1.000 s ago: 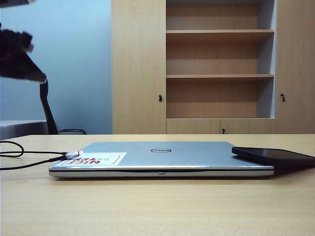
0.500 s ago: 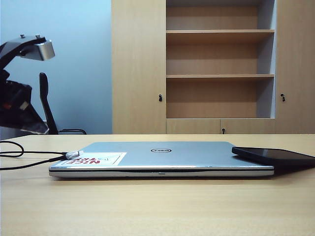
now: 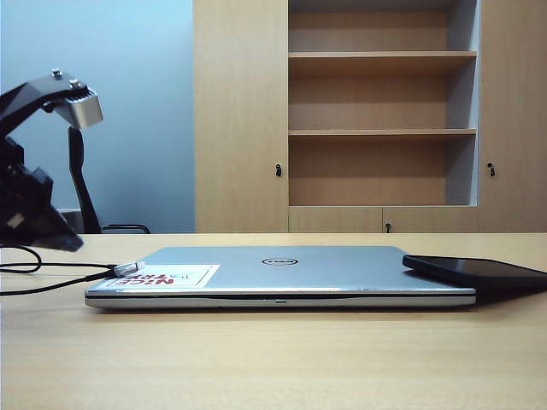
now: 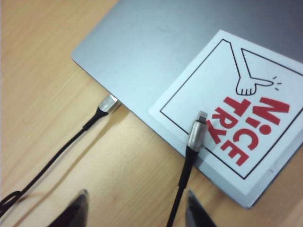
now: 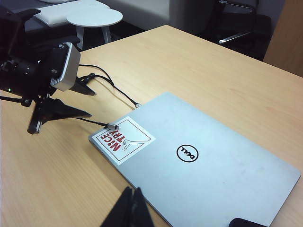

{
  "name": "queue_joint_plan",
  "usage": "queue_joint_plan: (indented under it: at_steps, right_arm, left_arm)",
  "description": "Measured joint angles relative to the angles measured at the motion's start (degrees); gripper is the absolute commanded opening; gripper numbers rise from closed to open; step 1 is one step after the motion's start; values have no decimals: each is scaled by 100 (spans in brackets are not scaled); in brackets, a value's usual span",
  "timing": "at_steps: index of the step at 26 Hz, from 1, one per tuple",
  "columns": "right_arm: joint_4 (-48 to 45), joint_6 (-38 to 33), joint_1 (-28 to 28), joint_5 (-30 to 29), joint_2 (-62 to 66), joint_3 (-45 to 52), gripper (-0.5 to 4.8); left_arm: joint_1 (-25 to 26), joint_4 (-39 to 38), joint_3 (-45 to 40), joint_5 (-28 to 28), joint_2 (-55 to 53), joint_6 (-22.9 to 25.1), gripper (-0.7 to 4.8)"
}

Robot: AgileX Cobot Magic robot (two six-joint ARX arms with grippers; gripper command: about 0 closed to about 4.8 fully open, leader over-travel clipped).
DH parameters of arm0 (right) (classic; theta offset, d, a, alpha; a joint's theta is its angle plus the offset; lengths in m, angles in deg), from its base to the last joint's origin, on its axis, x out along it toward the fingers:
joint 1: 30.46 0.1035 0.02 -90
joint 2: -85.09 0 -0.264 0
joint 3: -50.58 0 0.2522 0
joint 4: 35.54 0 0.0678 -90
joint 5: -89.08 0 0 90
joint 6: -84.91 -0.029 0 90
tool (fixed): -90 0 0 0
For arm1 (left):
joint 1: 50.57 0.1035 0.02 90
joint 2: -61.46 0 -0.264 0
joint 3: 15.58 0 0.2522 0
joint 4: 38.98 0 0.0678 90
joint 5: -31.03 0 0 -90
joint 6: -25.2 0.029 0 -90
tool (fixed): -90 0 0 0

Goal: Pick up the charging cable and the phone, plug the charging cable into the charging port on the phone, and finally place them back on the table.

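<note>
The table [image 3: 273, 359] is pale wood grain, bare along its near edge. Mid-table lies a closed silver laptop [image 3: 282, 269] with a "DELL" logo on the lid and a white sticker [image 4: 232, 113] reading "NiCE TRY" in red at its left near corner. The phone [image 3: 474, 271], black and glossy, rests partly on the laptop's right end, overhanging that edge. The charging cable [image 4: 189, 161] runs in from the table's left edge, and its silver plug lies on the sticker. A 2nd black cable [image 4: 90, 125] is plugged into the laptop's left side.

The left gripper [image 4: 135, 210] hangs over the table's left edge with its jaws spread wide, one on each side of the charging cable's cord, holding nothing. Its arm bends down from above. The right gripper [image 5: 129, 208] is held high off to the side, fingers pinched together and empty.

Behind the table stands a wooden cabinet [image 3: 376, 115] with 3 open shelves, a blue wall and a dark chair [image 3: 85, 188] to its left.
</note>
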Motion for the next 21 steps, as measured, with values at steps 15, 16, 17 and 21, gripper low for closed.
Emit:
queue_joint_plan:
  at_steps: [15,16,17,21]
  right_arm:
    - [0,0,-2,0,0,0,-5]
    - [0,0,-2,0,0,0,-5]
    - [0,0,-2,0,0,0,-5]
    - [0,0,-2,0,0,0,-5]
  left_arm:
    - [0,317,-105,0,-494,0,255]
    - [0,350,-105,0,-540,0,255]
    - [0,396,-105,0,-597,0,255]
    - [0,643,-107,0,-861,0,254]
